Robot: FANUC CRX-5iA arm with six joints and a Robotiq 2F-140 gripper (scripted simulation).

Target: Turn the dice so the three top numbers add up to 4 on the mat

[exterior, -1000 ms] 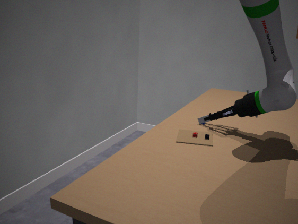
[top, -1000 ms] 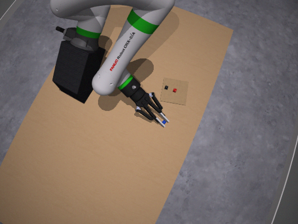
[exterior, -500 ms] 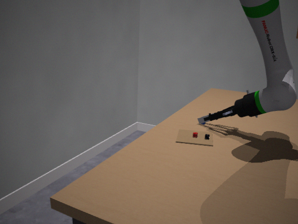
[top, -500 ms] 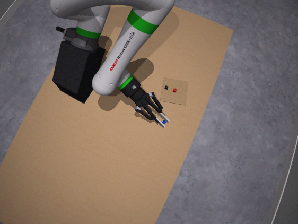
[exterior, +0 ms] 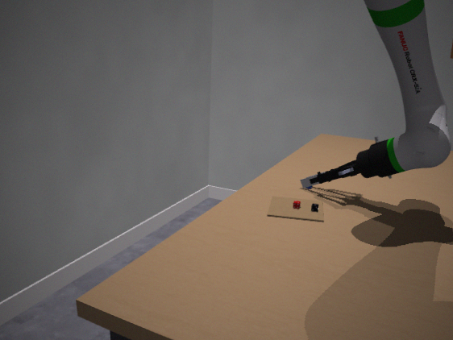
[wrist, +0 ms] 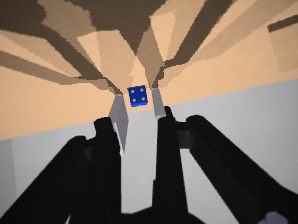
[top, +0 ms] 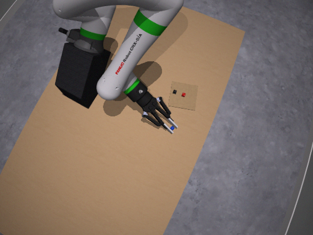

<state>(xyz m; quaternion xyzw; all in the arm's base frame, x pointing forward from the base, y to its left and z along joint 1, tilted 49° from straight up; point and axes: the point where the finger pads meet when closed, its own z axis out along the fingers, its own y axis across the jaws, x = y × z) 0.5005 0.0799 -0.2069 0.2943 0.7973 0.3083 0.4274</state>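
Blue die [top: 172, 128] [exterior: 309, 187] [wrist: 138, 96] off mat [top: 183, 102] [exterior: 282, 213] (gaps alongside), between released hand's [top: 175, 130] [exterior: 305, 183] [wrist: 139, 93] parted fingers.

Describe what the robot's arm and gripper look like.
The arm is light grey and rounded, with green bands and "FANUC Robot CRX-5iA" in red and black. The gripper has slim black linkages and flat pale grey fingertips.

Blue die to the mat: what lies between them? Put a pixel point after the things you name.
One finger [top: 173, 123] [exterior: 307, 183] [wrist: 157, 102] of the open pincer [top: 175, 130] [exterior: 302, 184] [wrist: 137, 92] stands between the blue die [top: 172, 128] [exterior: 309, 188] [wrist: 138, 96] and the mat [top: 187, 103] [exterior: 282, 207] [wrist: 287, 50], then tabletop [top: 83, 167] [exterior: 201, 262] [wrist: 30, 115]. The top view shows this.
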